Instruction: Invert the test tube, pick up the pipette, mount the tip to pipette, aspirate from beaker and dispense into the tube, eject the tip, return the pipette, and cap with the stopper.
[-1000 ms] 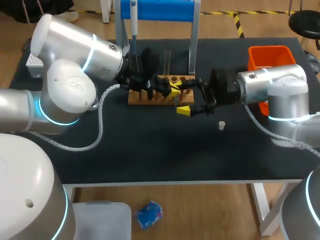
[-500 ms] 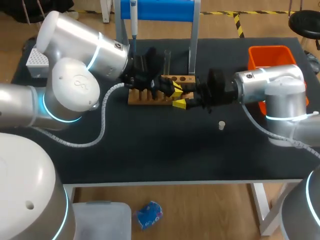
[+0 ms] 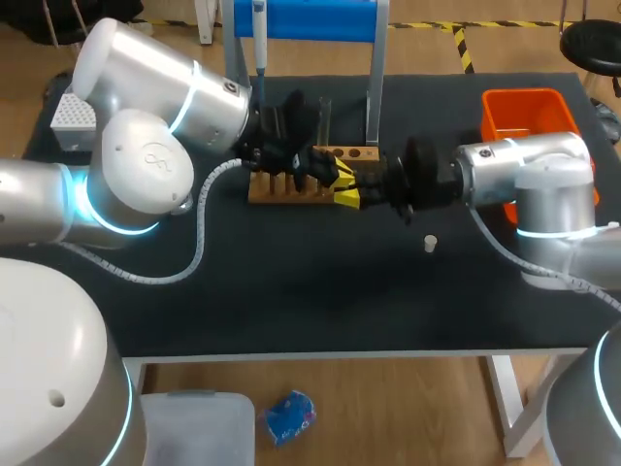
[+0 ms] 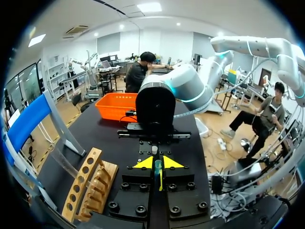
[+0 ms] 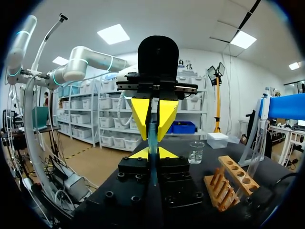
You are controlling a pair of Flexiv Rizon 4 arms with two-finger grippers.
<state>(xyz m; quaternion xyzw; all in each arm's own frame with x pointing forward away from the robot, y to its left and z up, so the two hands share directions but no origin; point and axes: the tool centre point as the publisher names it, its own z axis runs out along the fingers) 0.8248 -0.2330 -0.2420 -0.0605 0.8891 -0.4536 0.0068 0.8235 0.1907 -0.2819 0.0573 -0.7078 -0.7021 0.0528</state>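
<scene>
Test tube [image 5: 152,138] is held by both of your grippers at once. Your left gripper [image 4: 157,163] has its two yellow tips pressed on the tube from both sides. Your right gripper [image 5: 153,153] does the same and sits nose to nose with the left one. So both are closed on the tube. It hangs in the air between them, well above the table and to one side of the wooden rack [image 3: 291,186].

This looks to me like the hand-over that turns the tube the other way up. If so, the job is only at its start, and the pipette [image 3: 259,39] is not yet picked up.

To do this step well, keep both arms very quiet while the two grippers share the tube. It is thin and may be glass, so if one arm pulls or twists it could snap.

Make sure the taking gripper has a firm hold first. Then open the giving gripper slowly and only a little. Draw it straight back, away from the other gripper, so its tips do not drag the tube along.

Lift the tube up and away from the rack before you turn it, and turn it slowly.

The small white stopper [image 3: 429,243] lies on the table near your right gripper, so do not knock it.
</scene>
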